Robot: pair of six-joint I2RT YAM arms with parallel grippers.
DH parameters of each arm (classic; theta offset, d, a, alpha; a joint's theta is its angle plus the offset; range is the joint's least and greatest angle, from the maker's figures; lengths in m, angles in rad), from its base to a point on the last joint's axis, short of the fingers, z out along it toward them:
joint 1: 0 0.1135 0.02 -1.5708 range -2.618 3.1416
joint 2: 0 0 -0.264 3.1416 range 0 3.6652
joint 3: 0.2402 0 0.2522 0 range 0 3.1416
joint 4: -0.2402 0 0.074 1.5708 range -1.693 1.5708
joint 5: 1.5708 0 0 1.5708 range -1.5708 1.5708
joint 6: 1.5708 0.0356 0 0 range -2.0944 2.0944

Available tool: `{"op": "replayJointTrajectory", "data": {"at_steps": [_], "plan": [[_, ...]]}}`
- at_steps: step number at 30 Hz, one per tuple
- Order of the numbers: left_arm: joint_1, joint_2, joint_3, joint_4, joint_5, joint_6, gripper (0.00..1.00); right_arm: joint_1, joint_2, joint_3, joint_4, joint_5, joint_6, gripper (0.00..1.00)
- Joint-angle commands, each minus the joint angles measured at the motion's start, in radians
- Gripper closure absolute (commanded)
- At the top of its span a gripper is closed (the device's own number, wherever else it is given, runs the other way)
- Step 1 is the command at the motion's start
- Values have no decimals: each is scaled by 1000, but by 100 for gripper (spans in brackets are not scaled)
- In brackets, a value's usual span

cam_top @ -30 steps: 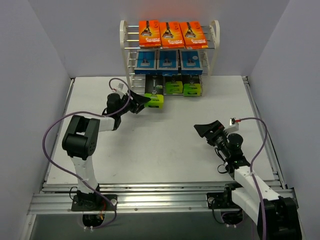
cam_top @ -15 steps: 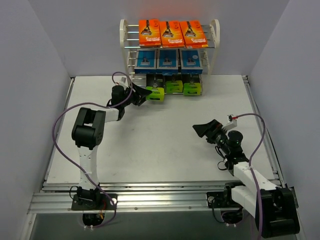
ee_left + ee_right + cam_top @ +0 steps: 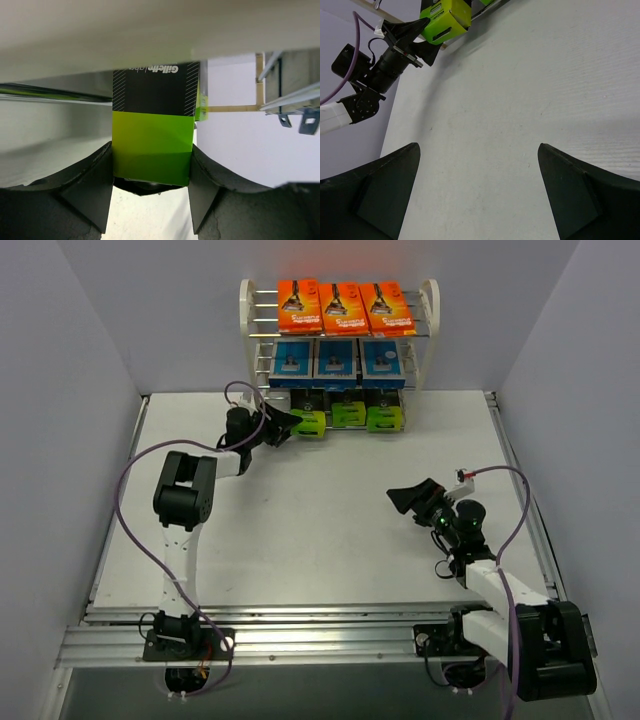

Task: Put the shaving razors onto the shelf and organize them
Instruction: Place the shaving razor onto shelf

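The left gripper [image 3: 284, 424] is clamped on a black-and-lime box [image 3: 311, 425] at the left end of the shelf's [image 3: 431, 312] bottom tier, beside two matching boxes [image 3: 349, 415]. The right gripper [image 3: 408, 500] hangs wide open and empty over the table [image 3: 330, 530], near right.

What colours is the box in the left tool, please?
Box: black over lime green, clearest in left wrist view.

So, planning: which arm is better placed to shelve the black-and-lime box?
Left: the left gripper holds the black-and-lime box at the white rod shelf; the right gripper is open, distant.
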Motion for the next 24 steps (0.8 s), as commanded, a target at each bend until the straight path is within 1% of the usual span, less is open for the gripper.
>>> {"op": "replayJointTrajectory", "data": {"at_steps": [1,12,19,24], "plan": [[5,1,98,112,0,15,98,-9,15,30,86,-23,-17,0],[4,58,181,109,-13,18,98,-12,75,23,163,-38,-11,0],[2,84,235,90,-22,27,98,-14,84,23,167,-39,-17,0],[-2,100,265,62,-34,47,93,-16,95,16,184,-38,-15,0]]}}
